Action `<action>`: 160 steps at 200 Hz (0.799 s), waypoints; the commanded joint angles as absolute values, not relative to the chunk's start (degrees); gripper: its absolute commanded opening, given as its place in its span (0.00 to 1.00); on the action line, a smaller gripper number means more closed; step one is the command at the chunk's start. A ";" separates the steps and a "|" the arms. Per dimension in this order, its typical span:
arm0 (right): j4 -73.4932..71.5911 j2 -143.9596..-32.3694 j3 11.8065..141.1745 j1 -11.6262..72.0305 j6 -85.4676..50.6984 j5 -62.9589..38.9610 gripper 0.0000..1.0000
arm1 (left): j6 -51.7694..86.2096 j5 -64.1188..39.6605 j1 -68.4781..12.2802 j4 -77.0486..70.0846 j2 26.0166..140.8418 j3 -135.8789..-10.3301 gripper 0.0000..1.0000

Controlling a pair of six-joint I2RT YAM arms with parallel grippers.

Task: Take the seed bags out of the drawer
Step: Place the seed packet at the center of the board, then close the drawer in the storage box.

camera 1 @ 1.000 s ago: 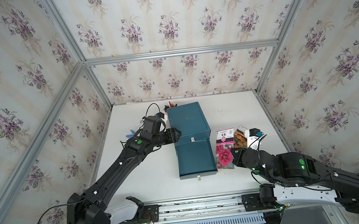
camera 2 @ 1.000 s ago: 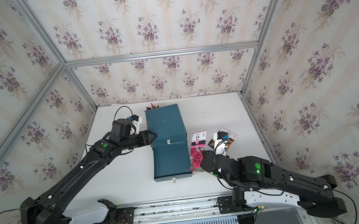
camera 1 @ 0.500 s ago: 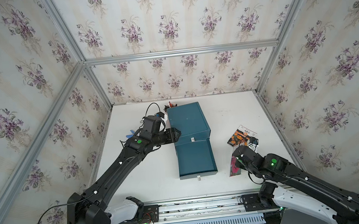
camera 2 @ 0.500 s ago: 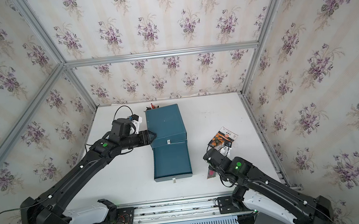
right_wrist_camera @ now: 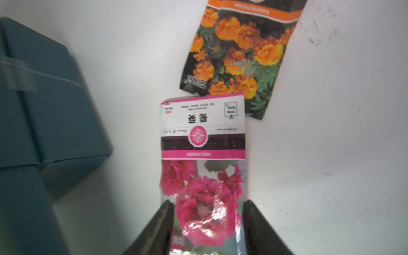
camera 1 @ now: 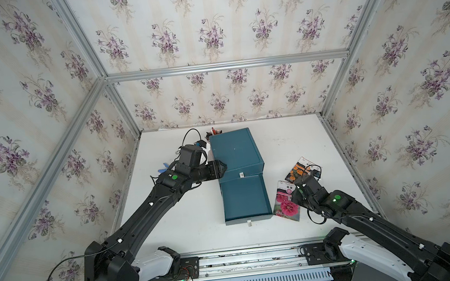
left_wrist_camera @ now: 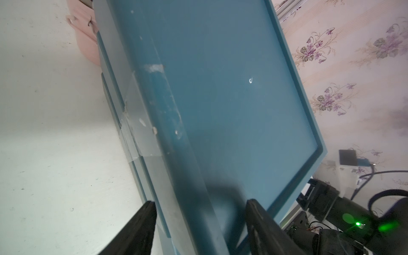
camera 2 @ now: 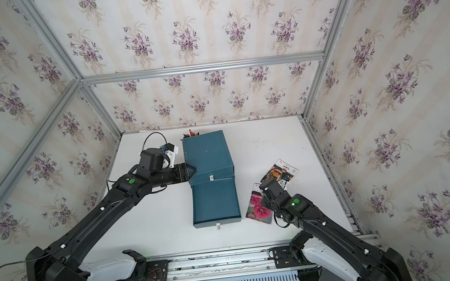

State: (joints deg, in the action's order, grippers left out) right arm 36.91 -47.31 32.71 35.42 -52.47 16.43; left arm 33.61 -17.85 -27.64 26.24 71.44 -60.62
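**A:** Where are the bags?

**B:** Two are out on the tabletop [camera 1: 288, 140], right of the open drawer [camera 1: 245, 198]. The pink-bloom bag [camera 1: 286, 204] lies flat just beside the drawer's right wall. The marigold bag [camera 1: 295, 169] lies behind it, toward the right edge, and their near corners touch. A third bag shows nowhere, and the visible drawer floor looks bare.

**A:** And the right tool [right_wrist_camera: 206, 205]?

**B:** It hovers over the pink-bloom bag with its jaws wide apart, gripping nothing. The bag's long axis runs roughly from front edge to back edge. Its white header points back toward the marigold bag and its bloom end toward the front. The fingers [right_wrist_camera: 164, 212] straddle its short width at the bloom end.

**A:** The left tool [left_wrist_camera: 199, 203]?

**B:** It is at the cabinet [camera 1: 234, 151], jaws partly apart astride the left top edge. Whether they pinch it cannot be told.

**A:** What does the next move turn on?

**B:** Probably the drawer. It lies leftward from the right tool, which is the nearer one.
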 commanded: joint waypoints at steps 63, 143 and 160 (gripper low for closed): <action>51.02 -53.45 52.47 89.22 -67.16 36.63 0.76 | 30.70 -16.60 -26.57 35.06 72.70 -63.58 0.71; 35.31 -61.93 45.00 104.03 -77.43 30.49 0.74 | 28.77 -17.48 -24.96 34.78 76.56 -66.76 0.76; 30.39 -62.79 42.10 101.02 -74.74 30.29 0.73 | 28.25 -17.49 -24.87 34.80 77.29 -67.29 0.76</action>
